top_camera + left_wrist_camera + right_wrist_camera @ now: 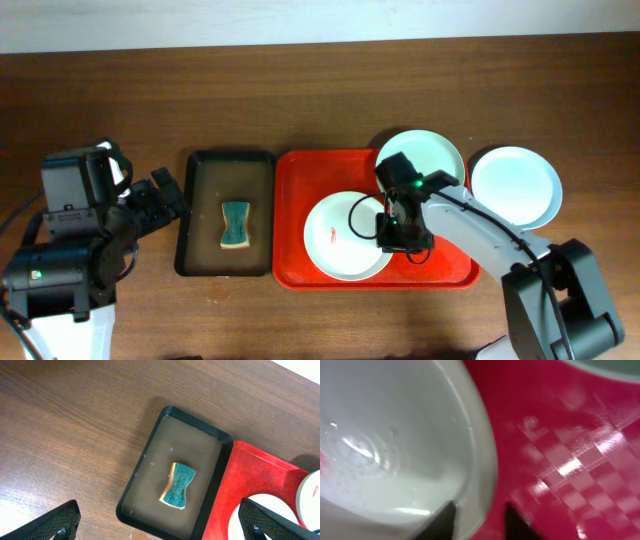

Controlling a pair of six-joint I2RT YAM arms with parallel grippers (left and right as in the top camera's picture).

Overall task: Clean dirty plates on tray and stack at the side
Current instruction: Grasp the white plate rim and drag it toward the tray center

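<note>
On the red tray (455,268) lies a white plate (340,240) with a small red smear left of its middle. A second plate (425,155) rests on the tray's far right corner, and a third plate (515,185) lies on the table to the right of the tray. My right gripper (397,236) is down at the smeared plate's right rim. The blurred right wrist view has the right gripper (480,522) straddling that rim (470,460), one finger inside the plate and one over the tray (560,460). Whether the fingers pinch the rim does not show. My left gripper (165,195) hangs wide open left of the black tray.
A narrow black tray (190,215) holds a green and yellow sponge (235,223) and stands just left of the red tray. The left wrist view shows the sponge (178,486) in the black tray (135,485), above the empty left gripper (162,521).
</note>
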